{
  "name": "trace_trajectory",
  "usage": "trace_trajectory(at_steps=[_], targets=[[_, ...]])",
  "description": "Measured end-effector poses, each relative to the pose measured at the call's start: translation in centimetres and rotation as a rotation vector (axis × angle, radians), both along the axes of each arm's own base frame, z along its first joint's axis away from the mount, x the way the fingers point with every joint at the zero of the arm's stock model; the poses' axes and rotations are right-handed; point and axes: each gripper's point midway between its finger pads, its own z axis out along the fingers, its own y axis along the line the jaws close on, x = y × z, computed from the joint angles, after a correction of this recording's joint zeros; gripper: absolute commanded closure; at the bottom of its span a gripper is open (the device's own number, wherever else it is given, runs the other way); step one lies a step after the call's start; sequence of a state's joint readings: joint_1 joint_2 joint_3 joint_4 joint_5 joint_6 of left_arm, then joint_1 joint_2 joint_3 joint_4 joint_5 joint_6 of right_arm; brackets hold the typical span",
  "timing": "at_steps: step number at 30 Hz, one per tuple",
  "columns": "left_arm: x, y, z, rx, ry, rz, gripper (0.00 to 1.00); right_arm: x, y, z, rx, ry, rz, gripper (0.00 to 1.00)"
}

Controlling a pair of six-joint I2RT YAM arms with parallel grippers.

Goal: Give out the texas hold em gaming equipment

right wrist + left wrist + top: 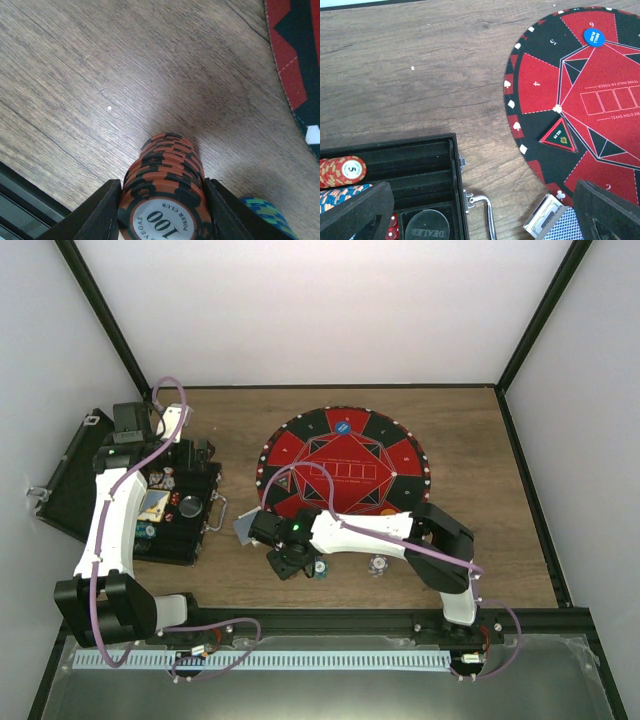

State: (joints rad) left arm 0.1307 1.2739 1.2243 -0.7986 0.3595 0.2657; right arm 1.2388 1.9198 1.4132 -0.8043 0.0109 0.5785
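Observation:
A stack of orange-and-black poker chips [165,190] marked 100 stands on the wooden table. My right gripper [162,217] is shut on it, a pad pressed against each side; from above this gripper [296,560] hangs just in front of the round mat. A stack of blue-green chips stands right beside it. My left gripper [485,212] hangs open over the gap between the black case and the mat, holding nothing. A boxed card deck [555,222] lies near its right finger. A blue disc [593,36] sits on the mat's far side.
The red-and-black round felt mat [345,465] fills the table's middle, with a triangular all-in marker [558,136] on it. The open black case [180,515] at the left holds chips [345,172] and a dealer button [426,227]. Another small chip stack [378,565] stands before the mat.

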Motion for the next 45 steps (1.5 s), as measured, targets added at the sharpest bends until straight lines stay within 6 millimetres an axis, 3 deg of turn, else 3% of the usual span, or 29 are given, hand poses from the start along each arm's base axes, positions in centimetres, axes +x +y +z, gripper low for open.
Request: trace_trajectory(at_steps=[13,20,24,31,34,37,39,45], targets=[[0.0,0.1,0.0,0.004,0.0,0.003,0.0,0.3,0.1,0.4,0.0,-0.013,-0.008,0.83],[-0.2,0.1,0.1,0.009,0.009,-0.001,0.0,2.2,0.7,2.9,0.034,-0.056,-0.042,0.88],[-0.2,0.1,0.8,0.017,-0.004,-0.007,0.0,5.5,-0.1,5.3,0.072,-0.094,-0.103,0.88],[-0.4,0.2,0.6,0.029,0.01,-0.01,0.0,14.8,-2.5,9.6,0.13,-0.212,-0.241,0.88],[-0.5,0.2,0.7,0.032,0.012,-0.01,0.0,18.4,-3.3,10.3,0.138,-0.256,-0.285,0.88],[-0.5,0.3,0.9,0.035,0.009,-0.012,0.0,21.7,-3.5,9.3,0.118,-0.28,-0.315,0.88],[-0.6,0.3,0.8,0.037,0.012,-0.014,0.0,23.1,-3.4,7.4,0.088,-0.28,-0.319,0.88],[-0.7,0.3,0.8,0.044,0.014,-0.021,0.0,23.1,-3.4,0.5,-0.024,-0.204,-0.283,0.88]])
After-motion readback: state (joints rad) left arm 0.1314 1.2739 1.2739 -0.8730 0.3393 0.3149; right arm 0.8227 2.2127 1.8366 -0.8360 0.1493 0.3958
